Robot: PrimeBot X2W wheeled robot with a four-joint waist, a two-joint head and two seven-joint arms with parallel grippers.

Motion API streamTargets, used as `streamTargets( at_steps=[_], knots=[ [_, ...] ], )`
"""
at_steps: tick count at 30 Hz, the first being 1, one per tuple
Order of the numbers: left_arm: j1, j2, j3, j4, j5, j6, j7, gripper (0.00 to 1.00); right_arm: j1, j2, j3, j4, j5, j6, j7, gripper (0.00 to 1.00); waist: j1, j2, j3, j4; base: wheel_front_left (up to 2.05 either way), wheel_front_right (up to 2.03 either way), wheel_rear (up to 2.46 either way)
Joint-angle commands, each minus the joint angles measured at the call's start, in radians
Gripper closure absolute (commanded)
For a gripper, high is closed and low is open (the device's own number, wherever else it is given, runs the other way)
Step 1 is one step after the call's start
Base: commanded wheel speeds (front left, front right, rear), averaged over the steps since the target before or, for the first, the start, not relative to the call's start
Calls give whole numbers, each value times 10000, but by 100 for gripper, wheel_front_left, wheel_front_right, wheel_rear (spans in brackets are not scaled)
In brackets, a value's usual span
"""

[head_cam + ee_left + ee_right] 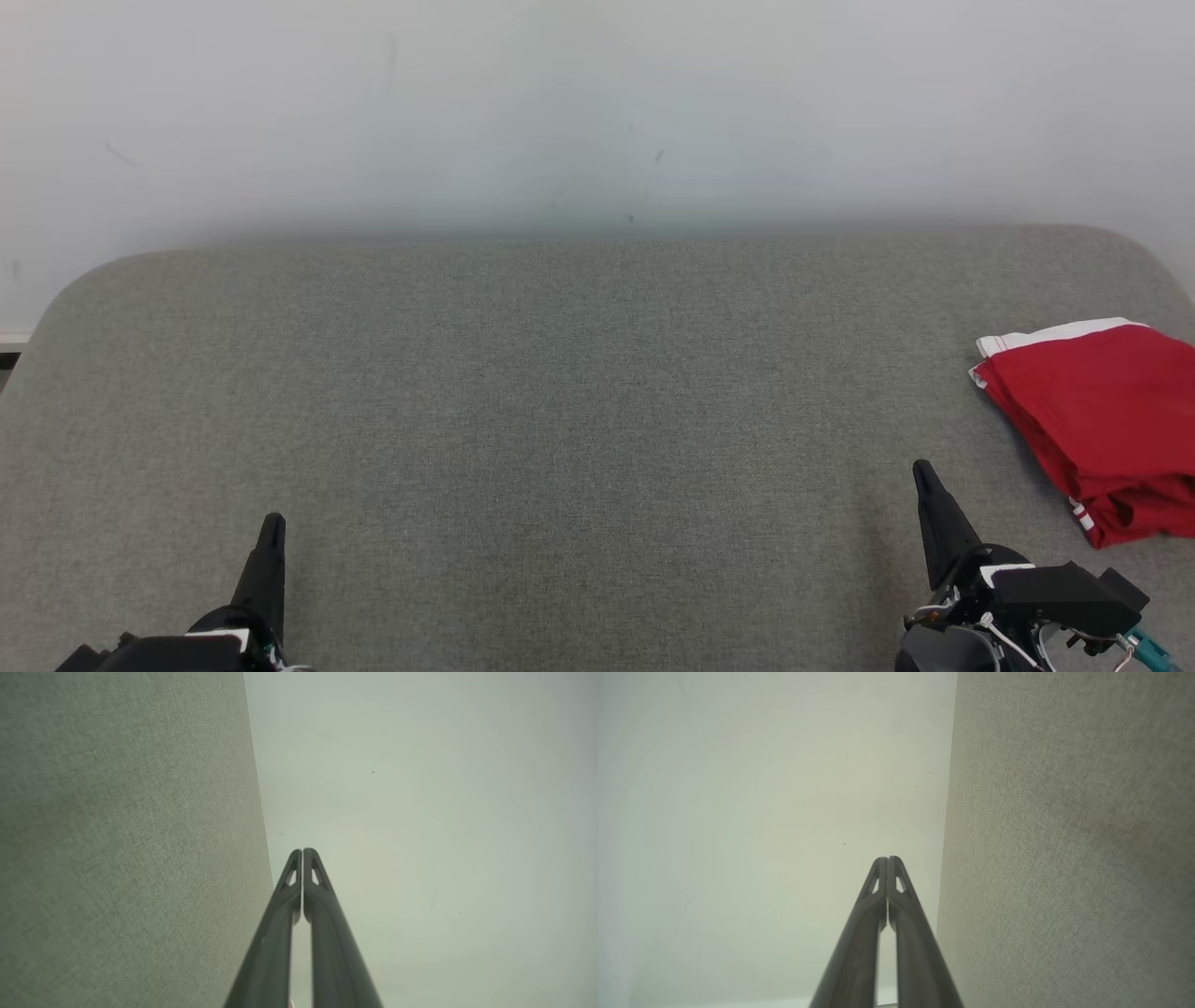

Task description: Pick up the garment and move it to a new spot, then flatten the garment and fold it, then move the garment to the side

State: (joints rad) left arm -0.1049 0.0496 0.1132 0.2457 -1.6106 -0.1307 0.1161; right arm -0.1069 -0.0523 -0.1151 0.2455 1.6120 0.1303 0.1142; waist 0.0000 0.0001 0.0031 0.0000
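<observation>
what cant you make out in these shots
- Head view: the bundled red garment with white trim runs off the right edge, so its full outline and kind are unclear.
- Head view: the left tool and right tool are cut off at the bottom edge.
- Head view: the grey fabric surface has its near side past the bottom edge.

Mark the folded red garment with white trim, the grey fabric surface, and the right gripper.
folded red garment with white trim point(1111, 420): head view, middle of its red top layer.
grey fabric surface point(560, 420): head view, bare centre.
right gripper point(888, 860): right wrist view, where its shut fingertips meet.
</observation>
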Motion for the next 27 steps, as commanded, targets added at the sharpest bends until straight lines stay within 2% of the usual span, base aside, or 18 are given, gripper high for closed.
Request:
streamTargets(
  at_steps=[1,27],
  knots=[
    [-90,12,28,-3,-46,-16,-5,100,-44,40,3,-22,18,7,28,100,0,-1,0,0,0,0,0],
    [-89,12,28,-1,-46,-16,-6,100,-43,40,5,-22,19,8,27,100,0,-1,0,0,0,0,0]
  ],
)
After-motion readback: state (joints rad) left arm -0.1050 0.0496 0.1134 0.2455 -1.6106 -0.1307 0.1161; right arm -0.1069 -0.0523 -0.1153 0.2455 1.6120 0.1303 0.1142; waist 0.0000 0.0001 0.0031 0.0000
